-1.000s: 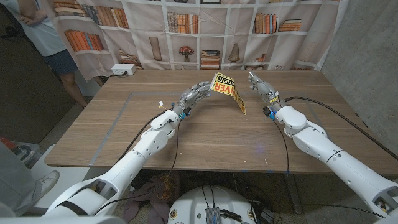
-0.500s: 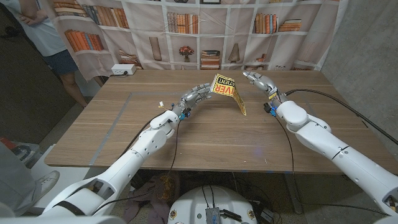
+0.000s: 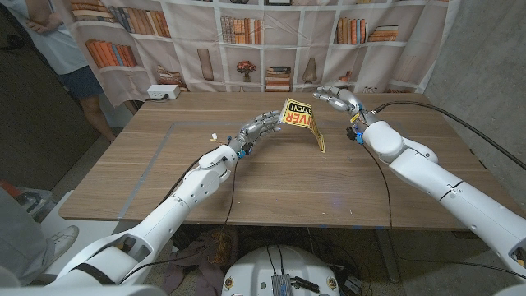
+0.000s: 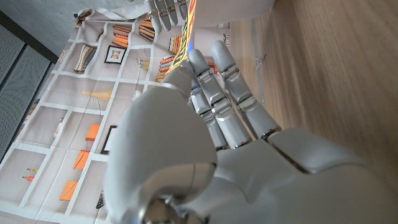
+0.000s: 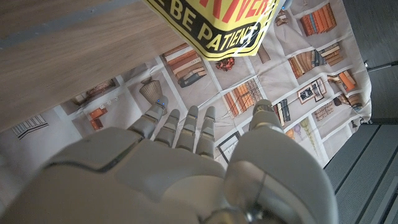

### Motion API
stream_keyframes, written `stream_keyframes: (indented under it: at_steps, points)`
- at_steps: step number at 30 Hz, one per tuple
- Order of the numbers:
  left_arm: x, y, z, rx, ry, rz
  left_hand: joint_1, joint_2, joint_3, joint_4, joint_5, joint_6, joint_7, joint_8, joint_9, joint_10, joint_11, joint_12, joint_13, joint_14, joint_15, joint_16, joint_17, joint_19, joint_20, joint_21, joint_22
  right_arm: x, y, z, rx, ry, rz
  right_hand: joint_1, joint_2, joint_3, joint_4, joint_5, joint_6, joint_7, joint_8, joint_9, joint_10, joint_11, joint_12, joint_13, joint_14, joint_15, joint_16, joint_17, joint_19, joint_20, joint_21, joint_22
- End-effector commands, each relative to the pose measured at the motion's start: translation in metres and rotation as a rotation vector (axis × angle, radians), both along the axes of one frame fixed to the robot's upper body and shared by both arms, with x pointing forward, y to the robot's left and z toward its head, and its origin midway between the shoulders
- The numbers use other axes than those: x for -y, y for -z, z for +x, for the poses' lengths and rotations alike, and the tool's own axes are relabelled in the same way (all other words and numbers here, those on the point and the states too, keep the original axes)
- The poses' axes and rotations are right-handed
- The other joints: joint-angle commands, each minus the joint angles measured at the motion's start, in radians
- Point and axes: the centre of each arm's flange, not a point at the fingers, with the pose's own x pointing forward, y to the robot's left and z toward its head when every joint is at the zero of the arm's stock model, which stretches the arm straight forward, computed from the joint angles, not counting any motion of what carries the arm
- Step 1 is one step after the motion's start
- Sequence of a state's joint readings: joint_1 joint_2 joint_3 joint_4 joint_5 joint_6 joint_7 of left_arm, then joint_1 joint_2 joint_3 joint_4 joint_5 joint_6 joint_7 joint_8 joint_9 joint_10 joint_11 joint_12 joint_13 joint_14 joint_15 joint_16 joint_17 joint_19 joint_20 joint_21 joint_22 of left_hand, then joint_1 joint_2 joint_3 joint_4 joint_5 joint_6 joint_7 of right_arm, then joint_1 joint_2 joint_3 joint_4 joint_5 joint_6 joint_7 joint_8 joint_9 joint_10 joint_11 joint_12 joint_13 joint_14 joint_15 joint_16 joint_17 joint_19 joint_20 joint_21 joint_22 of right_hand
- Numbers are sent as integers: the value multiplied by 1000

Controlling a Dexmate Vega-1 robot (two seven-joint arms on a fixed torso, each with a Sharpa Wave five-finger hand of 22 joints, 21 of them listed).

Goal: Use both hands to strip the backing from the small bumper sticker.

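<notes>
The small yellow bumper sticker (image 3: pixel 299 114) with red and black lettering hangs in the air above the table's far middle, and its right part bends down in the air. My left hand (image 3: pixel 258 126) pinches the sticker's left edge with its fingertips. My right hand (image 3: pixel 337 99) hovers just beyond the sticker's upper right corner with its fingers spread and holds nothing. In the right wrist view the sticker (image 5: pixel 214 23) floats apart from my right hand's fingers (image 5: pixel 180 127). In the left wrist view the sticker's edge (image 4: pixel 188 22) stands past my left fingertips.
The wooden table (image 3: pixel 205 185) has a white box (image 3: pixel 163 92) at its far left corner and a small scrap (image 3: pixel 211 138) left of my left arm. A bookshelf-print curtain (image 3: pixel 246 41) hangs behind. A person (image 3: pixel 62 45) stands at the far left.
My right hand has swung left and away from me, from beside the sticker to just off its upper right corner. The left hand and the sticker have stayed nearly still.
</notes>
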State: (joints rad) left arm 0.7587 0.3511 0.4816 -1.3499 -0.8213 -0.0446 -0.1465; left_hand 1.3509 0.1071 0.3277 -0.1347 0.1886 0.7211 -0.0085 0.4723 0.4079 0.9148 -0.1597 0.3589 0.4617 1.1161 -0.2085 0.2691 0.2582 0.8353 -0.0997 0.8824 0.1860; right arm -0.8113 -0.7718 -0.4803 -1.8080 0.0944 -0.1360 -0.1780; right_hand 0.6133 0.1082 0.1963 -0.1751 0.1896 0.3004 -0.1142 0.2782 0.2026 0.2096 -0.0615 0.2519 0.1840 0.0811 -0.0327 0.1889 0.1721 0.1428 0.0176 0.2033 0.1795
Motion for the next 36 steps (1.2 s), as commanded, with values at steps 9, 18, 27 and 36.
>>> stream_keyframes:
  at_steps: [9,18,27,36]
  points:
    - [1,-2,1,4,2,44,-6,6,10,-2,6,1,8,-10,4,-11,-15,2,4,-1,-27,-7,4,-10,-91,13,2,-24,-41,-6,18,24,-229,59,4,25,9,7,105,-52,32,7,7,-25,-1,3,-9,-93,-11,0,3,-22,0,3]
    - [2,-2,-1,6,-2,62,-7,5,13,-2,7,0,5,-16,3,-15,-16,0,5,-5,-27,-10,5,-17,-91,16,1,-30,-51,-5,-6,33,-291,49,-5,16,21,-1,86,-42,16,8,-16,-9,-13,3,-28,-69,-14,2,-4,-17,-3,3]
    - [4,-2,-3,11,-12,82,-8,6,15,-1,8,3,2,-19,3,-14,-16,-1,5,-4,-27,-11,7,-20,-90,20,1,-36,-55,0,-25,37,-323,49,-10,10,26,-7,117,21,17,9,-14,-13,-17,2,-32,-91,-10,1,18,-42,2,2]
    - [3,-9,-6,55,-47,162,-10,4,16,-1,9,5,-5,-22,3,-14,-19,-1,7,-7,-28,-13,9,-25,-89,23,1,-40,-56,4,-46,45,-355,43,-17,3,30,-10,110,39,6,8,-26,7,-23,2,-46,-79,-13,2,15,-35,-1,2]
